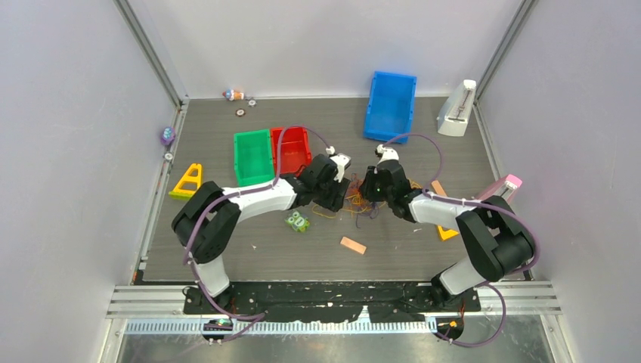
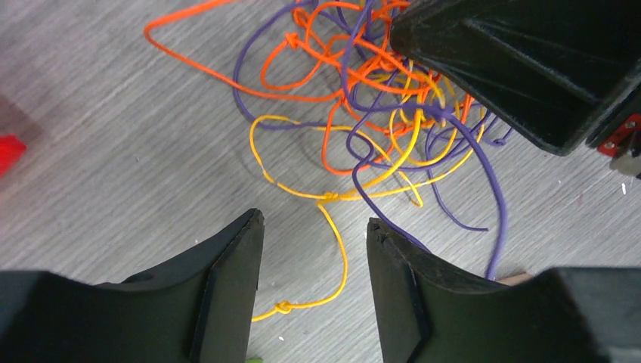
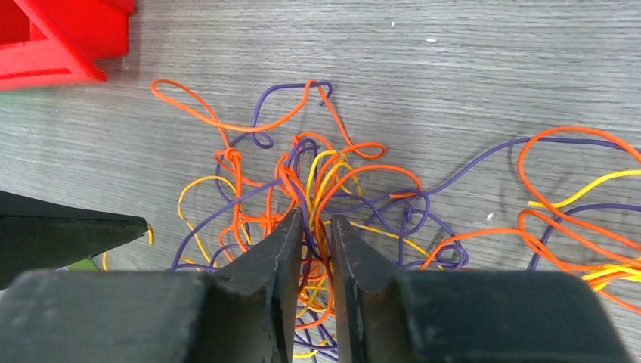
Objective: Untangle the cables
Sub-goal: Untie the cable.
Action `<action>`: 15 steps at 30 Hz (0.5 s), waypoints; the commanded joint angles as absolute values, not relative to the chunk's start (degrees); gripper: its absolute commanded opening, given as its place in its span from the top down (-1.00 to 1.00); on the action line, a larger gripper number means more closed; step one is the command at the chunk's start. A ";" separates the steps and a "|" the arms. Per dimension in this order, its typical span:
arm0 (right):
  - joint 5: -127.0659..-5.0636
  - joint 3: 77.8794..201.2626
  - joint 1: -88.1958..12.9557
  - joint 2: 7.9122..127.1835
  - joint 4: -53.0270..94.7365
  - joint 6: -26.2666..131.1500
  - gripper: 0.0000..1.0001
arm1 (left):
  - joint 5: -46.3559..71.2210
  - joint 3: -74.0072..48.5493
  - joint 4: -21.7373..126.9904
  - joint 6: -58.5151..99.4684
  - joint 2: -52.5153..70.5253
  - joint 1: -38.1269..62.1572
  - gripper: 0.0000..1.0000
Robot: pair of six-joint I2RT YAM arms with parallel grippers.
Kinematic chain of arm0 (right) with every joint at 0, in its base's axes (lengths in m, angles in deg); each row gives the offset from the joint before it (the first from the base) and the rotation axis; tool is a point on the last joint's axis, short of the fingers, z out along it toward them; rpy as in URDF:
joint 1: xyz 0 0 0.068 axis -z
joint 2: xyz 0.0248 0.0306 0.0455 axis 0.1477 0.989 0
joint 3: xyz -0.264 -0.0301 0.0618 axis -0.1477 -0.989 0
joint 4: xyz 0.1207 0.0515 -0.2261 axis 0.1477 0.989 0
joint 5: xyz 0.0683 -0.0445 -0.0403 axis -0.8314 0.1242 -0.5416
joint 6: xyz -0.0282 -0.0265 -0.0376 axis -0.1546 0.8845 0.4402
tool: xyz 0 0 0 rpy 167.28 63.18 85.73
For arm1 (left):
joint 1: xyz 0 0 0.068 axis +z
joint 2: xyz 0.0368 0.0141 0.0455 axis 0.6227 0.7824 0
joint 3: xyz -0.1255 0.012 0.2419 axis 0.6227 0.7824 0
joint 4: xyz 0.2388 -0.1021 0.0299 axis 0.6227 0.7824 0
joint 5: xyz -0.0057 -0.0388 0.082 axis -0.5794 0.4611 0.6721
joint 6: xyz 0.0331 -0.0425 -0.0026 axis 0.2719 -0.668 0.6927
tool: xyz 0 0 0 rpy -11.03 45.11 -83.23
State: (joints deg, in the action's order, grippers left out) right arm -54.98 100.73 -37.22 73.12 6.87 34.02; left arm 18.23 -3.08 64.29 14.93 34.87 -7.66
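The cables [image 1: 354,204] lie in a loose tangle of orange, yellow and purple strands on the grey desk [image 1: 227,257], around its middle, just in front of the red bin [image 1: 291,148], which stands beside a green bin [image 1: 253,156]. Both arms reach in to the tangle from opposite sides, and their tips are near each other above it. The left claw [image 2: 314,223] hangs low over the near edge of the pile with its fingers apart and nothing clamped. A single yellow strand with a small knot runs on the desk through the gap between them, touching neither finger. The right claw [image 3: 317,225] is down in the thick of the tangle with its fingers drawn nearly together, pinching a bunch of orange, yellow and purple strands in the narrow slot left between them. More loops spread out flat on the desk on either side of that claw, a wide orange loop and a long purple strand to one side. A small green block [image 1: 297,221] sits just beside the left claw.
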 commanded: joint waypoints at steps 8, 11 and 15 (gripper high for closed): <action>-59.77 102.75 -35.40 74.48 5.66 32.41 0.73 | 18.46 -6.71 58.53 20.63 37.73 -7.89 0.08; -61.03 102.67 -34.95 74.63 5.08 32.11 0.73 | 18.04 -7.41 57.53 21.04 38.73 -7.98 0.10; -62.29 102.54 -34.59 74.94 4.55 31.71 0.76 | 14.93 -7.31 53.82 21.98 40.32 -8.14 0.13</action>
